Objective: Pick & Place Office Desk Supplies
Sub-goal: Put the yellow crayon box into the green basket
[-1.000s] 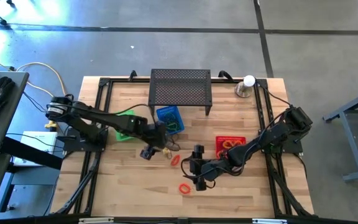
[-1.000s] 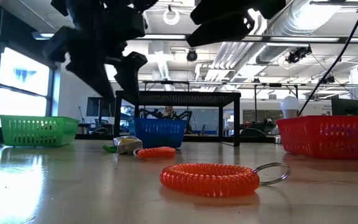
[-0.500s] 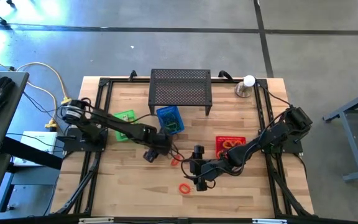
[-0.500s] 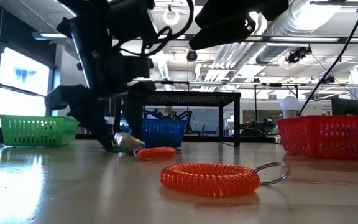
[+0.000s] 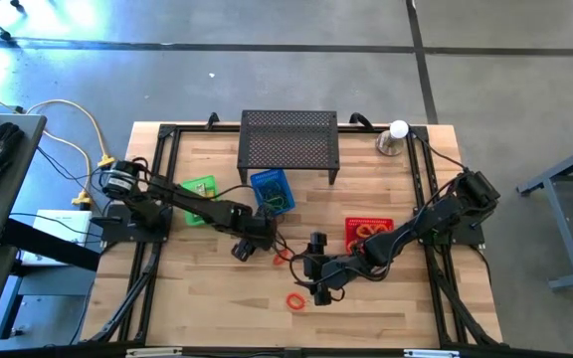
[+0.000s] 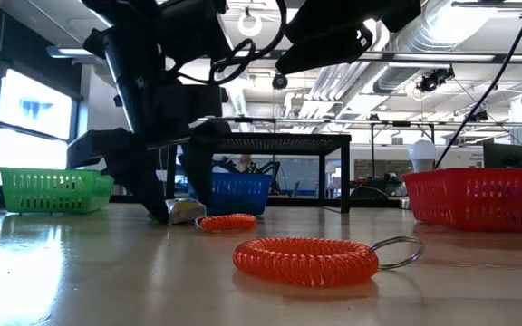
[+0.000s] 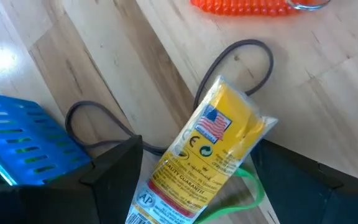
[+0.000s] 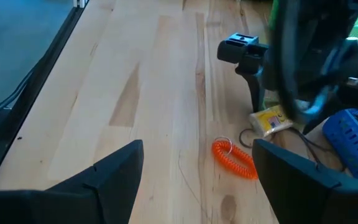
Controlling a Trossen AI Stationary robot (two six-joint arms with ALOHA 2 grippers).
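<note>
A yellow packet (image 7: pixel 210 155) lies flat on the wooden worktop (image 5: pixel 207 298), tilted, between the spread fingers (image 7: pixel 114 168) of the left hand (image 5: pixel 252 246), which is lowered around it, partly open and not yet closed on it. The clear-wrapped packet carries a small flag emblem, round marks and the words "QUALITY GUARANTEE"; the finer print cannot be read. A dark thin loop (image 7: pixel 244 59) curls beside the packet, and a green band (image 7: pixel 247 193) shows under its end. Near it lies an orange coiled loop (image 5: pixel 282 257) with a metal ring, and a second orange coil (image 6: pixel 304 261) rests closer to the worktop's front edge.

The right hand (image 5: pixel 318 276) hangs above the boards near that front coil, fingers partly apart and holding nothing.

A blue basket (image 5: pixel 272 191) stands just behind the packet, a green basket (image 5: pixel 199 188) to the left and a red basket (image 5: pixel 366 232) holding loops to the right. A black perforated stand (image 5: pixel 288 141) sits at the far edge, a silver cup with a white ball (image 5: pixel 393 138) at the far right corner. The front of the worktop offers broad bare boards.
</note>
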